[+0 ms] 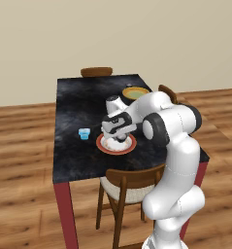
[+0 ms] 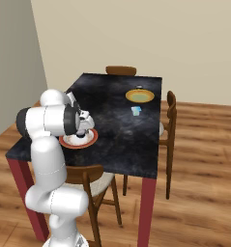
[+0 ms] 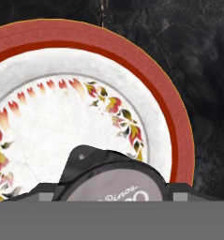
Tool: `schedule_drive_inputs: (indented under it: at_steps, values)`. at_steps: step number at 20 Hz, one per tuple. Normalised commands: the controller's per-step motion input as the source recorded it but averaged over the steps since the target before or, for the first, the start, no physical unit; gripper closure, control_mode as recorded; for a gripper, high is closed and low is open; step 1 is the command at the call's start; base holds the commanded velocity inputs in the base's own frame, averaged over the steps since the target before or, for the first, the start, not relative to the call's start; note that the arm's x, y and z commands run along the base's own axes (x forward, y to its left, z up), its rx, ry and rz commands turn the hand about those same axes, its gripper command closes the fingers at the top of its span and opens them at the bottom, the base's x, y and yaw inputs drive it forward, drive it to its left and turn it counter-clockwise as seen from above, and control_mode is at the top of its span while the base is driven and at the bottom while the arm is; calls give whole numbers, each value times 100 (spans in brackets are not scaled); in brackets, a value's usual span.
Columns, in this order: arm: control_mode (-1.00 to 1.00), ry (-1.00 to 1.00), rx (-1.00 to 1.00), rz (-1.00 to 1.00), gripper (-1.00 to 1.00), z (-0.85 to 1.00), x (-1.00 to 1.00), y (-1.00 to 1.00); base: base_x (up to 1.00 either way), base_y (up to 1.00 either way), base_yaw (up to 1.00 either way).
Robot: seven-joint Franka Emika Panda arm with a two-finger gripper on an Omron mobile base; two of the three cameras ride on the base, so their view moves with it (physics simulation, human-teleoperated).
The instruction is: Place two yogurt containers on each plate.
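Dark marble table (image 1: pixel 74 121): a round dark-topped yogurt cup (image 3: pixel 114 180) is gripped by the gripper (image 1: pixel 118 137) above the red-rimmed plate (image 3: pixel 174 122); lowering squarely before release is advised

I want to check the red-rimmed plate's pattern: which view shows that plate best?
The hand view: the red-rimmed plate is close, its floral ring clear. In the left base view and right base view it is small, partly behind the arm.

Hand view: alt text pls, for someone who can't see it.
A round yogurt container with a dark grey-black top sits at the bottom of the frame, over a white plate with a red-brown rim and a floral ring. Dark marbled tabletop shows beyond the plate's edge.
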Motion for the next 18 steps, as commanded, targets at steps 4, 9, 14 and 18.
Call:
schedule_drive_inputs:
  at_steps: [4, 9, 14, 18]
  values:
    - [-100, 0, 1, 0, 100, -10, 0, 0, 0, 0, 0]
    - [-100, 0, 0, -1, 100, -16, 0, -1, 0, 0, 0]
    - [-100, 0, 0, 0, -100, -11, 0, 0, 0, 0, 0]
    - [-100, 0, 0, 0, -100, -6, 1, 0, 0, 0, 0]
